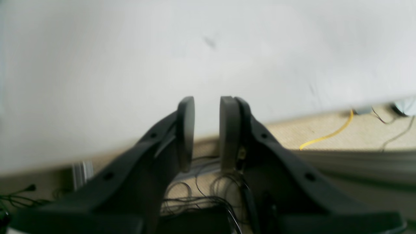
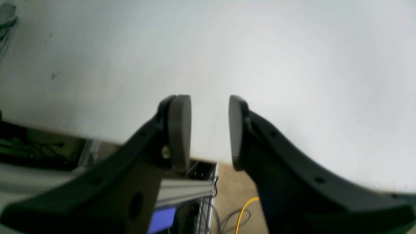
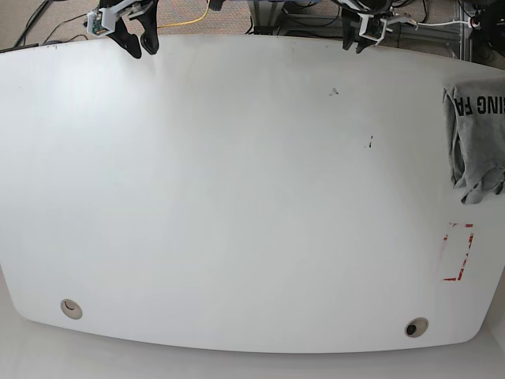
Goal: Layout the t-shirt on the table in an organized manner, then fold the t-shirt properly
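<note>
Bright even light, soft blurred wrist views, curved edges on the table (image 3: 237, 197), faint shadows

T-shirt (image 3: 476, 134): heather-grey, dark block lettering facing up, folded into a compact bundle, a bit loose at the near end
T-shirt place: at the tabletop's right edge, near the far right corner
Table (image 3: 237, 197): white, curved edges; red dashed rectangle (image 3: 458, 252) just nearer than the shirt

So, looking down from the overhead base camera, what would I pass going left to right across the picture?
Right gripper at the top left → left gripper → red dashed-rectangle marking → grey t-shirt folded at the table's right edge.
</note>
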`<state>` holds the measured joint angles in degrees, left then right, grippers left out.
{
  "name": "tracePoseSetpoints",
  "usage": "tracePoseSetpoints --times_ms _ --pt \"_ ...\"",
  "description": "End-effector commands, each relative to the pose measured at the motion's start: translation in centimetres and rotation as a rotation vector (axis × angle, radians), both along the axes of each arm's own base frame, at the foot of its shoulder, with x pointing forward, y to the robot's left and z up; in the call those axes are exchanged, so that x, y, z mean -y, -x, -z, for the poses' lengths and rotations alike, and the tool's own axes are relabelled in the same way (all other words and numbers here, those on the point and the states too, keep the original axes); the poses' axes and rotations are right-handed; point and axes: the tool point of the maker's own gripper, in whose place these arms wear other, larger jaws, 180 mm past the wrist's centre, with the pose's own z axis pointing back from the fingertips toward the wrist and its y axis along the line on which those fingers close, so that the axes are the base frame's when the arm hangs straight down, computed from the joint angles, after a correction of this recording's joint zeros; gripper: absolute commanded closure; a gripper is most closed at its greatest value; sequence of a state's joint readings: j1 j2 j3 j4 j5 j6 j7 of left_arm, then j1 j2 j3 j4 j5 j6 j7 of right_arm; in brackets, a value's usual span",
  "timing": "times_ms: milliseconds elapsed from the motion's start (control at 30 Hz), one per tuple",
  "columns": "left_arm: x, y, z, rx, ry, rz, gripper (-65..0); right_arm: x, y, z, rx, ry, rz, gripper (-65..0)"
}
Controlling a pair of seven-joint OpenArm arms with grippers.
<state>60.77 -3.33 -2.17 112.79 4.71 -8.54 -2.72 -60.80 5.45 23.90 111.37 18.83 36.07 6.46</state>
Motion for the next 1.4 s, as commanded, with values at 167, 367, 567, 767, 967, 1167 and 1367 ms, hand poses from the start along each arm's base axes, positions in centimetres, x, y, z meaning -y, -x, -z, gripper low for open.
tracePoseSetpoints --times_ms 167,367,567,767,967,1167,1367 --pt "0.0 7.3 -0.4 -0.149 0.011 0.0 -11.7 -0.6 5.4 -0.2 -0.126 -0.052 -0.001 -18.1" --pt "-0.8 12.1 0.6 -0.283 -0.005 0.036 -11.7 -0.2 9.9 1.9 -0.265 -0.083 0.024 -18.1" --pt "-2.1 15.2 3.6 -0.383 -0.03 0.047 -11.7 1.0 13.1 5.3 -0.372 -0.094 0.09 -18.1" --pt "-3.2 14.4 7.6 -0.399 -0.051 0.032 -11.9 2.1 14.1 9.2 -0.432 -0.088 0.12 -18.1" --pt "-2.7 15.3 11.6 -0.49 -0.042 0.005 -11.9 2.5 15.1 13.5 -0.518 -0.045 0.08 -18.1" --pt "-0.7 16.0 14.7 -0.562 -0.012 0.046 -11.9 2.3 15.5 16.2 -0.567 -0.046 0.079 -18.1" --pt "0.1 15.9 17.2 -0.601 0.0 0.035 -11.9 0.8 15.4 17.9 -0.596 -0.082 0.05 -18.1"
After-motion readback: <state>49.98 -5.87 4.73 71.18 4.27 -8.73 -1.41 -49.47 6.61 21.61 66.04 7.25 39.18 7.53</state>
